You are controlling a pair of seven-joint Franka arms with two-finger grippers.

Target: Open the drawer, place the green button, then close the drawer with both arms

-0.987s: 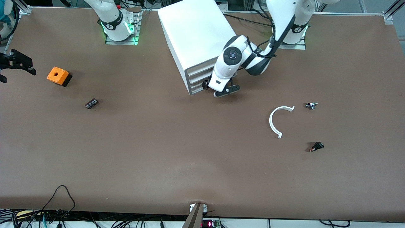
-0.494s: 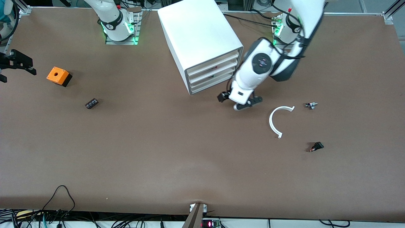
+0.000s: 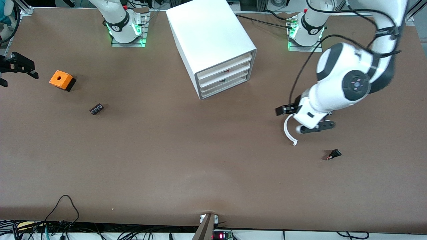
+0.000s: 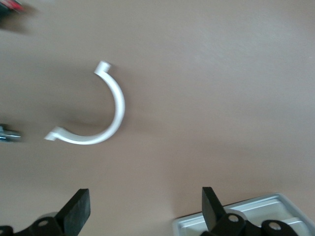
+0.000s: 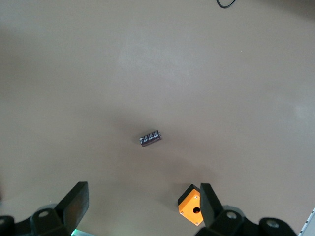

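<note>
The lowest drawer (image 3: pixel 223 87) of the cabinet (image 3: pixel 206 33) looks shut, and the button shows nowhere on the surface (image 3: pixel 166 160). The left fingers (image 4: pixel 78 209), wide apart and empty, hang over a white curved clip (image 3: pixel 287 132) toward the left arm's end from the cabinet. Dropping here could snag that clip. The right fingers (image 5: pixel 78 201), spread and empty, wait toward the right arm's end.

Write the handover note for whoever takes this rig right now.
Left gripper: open, empty, over the white half ring.
Right gripper: open, empty, waiting at the right arm's end of the table, near the orange cube.
Drawer: lowest in the cabinet, shut.
Button: not in view on the table; likely inside, unconfirmed.
Left to do: probably only checking the button.
</note>
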